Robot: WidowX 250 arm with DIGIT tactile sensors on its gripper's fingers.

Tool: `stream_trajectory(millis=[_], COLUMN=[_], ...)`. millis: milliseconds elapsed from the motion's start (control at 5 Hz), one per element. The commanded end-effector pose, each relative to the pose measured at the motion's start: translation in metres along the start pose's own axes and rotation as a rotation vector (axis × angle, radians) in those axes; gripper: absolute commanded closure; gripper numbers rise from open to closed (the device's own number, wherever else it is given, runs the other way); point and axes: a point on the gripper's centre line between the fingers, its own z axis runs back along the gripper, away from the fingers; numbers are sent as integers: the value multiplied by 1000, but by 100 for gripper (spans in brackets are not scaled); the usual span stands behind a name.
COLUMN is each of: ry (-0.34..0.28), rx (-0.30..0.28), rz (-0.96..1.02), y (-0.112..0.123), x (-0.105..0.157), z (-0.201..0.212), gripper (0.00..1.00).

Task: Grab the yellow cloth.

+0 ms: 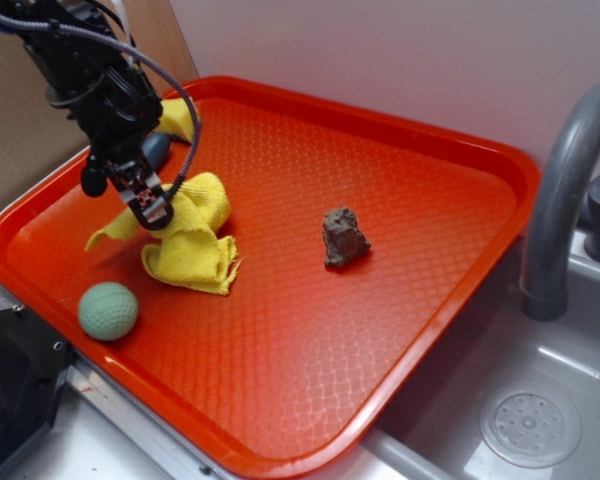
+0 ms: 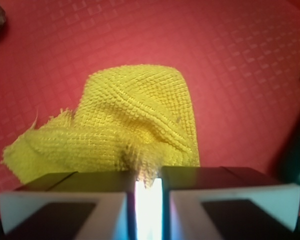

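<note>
Two black gripper fingers (image 2: 65,200) fill the bottom of the wrist view, drawn nearly together with only a narrow bright slit between them, and a frayed tuft of the yellow cloth (image 2: 135,130) is caught in that slit. The gripper (image 2: 149,185) is thus clamped on the cloth's near edge, while the rest of the knitted rag bunches just beyond the fingertips, folded and creased, spreading mostly to the left of the slit in that view.

From the exterior camera, the gripper (image 1: 152,205) comes down from the upper left on a black arm (image 1: 95,75) trailing a grey cable (image 1: 180,100), its tip buried in the top of the yellow cloth (image 1: 195,245). The cloth lies crumpled on the red tray (image 1: 410,250), one corner trailing away toward the tray's left rim.

Near the gripper, toward the camera and just beside the cloth's trailing corner, a pale green ball (image 1: 108,311) rests on the tray, apart from the rag. Behind the gripper, partly hidden by the arm, a yellow sponge piece (image 1: 178,118) with a dark blue part (image 1: 156,148) sits near the tray's far left rim. Well apart from the gripper, near the middle of the tray, stands a small brown lump (image 1: 344,237). Farthest off, beyond the tray's right rim, a grey tap (image 1: 560,200) curves over a grey sink (image 1: 530,400) with a round drain (image 1: 530,427).
</note>
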Motion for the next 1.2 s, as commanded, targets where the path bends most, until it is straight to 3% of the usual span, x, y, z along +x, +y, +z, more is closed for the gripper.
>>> stream_trajectory(millis=[0, 200, 400, 600, 800, 1000], ry=[-71, -73, -26, 96, 62, 21], rx=[19, 23, 7, -41, -8, -12], rz=[29, 36, 99, 333, 460, 487], y=[4, 6, 8, 9, 14, 25], x=[7, 7, 5, 2, 13, 26], z=[20, 27, 61, 111, 159, 197], gripper=[100, 100, 100, 100, 100, 100])
